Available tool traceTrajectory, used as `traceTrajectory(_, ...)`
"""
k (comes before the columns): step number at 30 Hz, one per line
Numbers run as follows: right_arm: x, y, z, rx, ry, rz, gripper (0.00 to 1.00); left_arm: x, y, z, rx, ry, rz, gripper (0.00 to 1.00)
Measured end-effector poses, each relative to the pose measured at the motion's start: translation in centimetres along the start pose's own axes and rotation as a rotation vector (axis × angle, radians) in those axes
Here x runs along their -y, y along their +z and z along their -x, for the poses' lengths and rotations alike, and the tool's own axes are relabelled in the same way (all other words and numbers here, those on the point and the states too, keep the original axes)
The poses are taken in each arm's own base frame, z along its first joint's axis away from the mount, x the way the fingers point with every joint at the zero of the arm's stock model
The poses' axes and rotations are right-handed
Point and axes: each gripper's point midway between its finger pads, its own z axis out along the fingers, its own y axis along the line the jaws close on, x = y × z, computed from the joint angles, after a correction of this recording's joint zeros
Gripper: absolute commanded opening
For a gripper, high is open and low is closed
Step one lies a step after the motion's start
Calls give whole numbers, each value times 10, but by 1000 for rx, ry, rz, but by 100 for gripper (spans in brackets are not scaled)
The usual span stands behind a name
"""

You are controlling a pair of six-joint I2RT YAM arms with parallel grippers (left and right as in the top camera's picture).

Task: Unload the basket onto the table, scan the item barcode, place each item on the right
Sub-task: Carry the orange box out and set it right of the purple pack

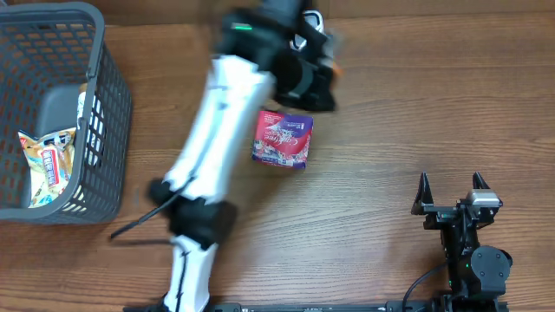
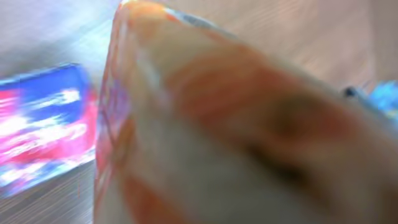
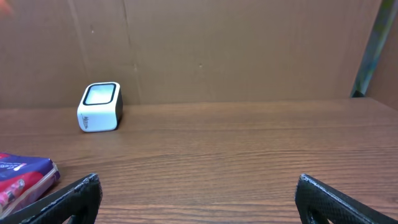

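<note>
My left gripper (image 1: pixel 319 76) is blurred over the far middle of the table, shut on an orange and white packet (image 2: pixel 236 124). That packet fills the left wrist view and hides the fingers. A purple and red pouch (image 1: pixel 283 139) lies flat on the table just below that gripper, and it also shows as the pouch (image 2: pixel 43 137) and at the edge as the pouch (image 3: pixel 22 177). A small white barcode scanner (image 3: pixel 99 107) stands by the back wall. My right gripper (image 1: pixel 451 192) rests near the front right, open and holding nothing; in its own view the right gripper (image 3: pixel 199 199) spans bare wood.
A grey mesh basket (image 1: pixel 108 130) stands at the far left with several packaged items inside. A brown cardboard wall (image 3: pixel 249 50) closes off the back of the table.
</note>
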Motion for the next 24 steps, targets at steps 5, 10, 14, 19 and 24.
traceTrajectory(5, 0, 0, 0, 0, 0, 0, 100, -4, 98, -14, -196, -36, 29, 5)
traceTrajectory(10, 0, 0, 0, 0, 0, 0, 100, -28, 137, -35, -334, -131, 75, 27)
traceTrajectory(14, 0, 0, 0, 0, 0, 0, 100, -34, 137, -39, -352, -158, 86, 46)
traceTrajectory(19, 0, 0, 0, 0, 0, 0, 100, -35, 135, -44, -374, -176, 93, 46)
traceTrajectory(24, 0, 0, 0, 0, 0, 0, 100, -40, 120, -38, -359, -207, 74, 45)
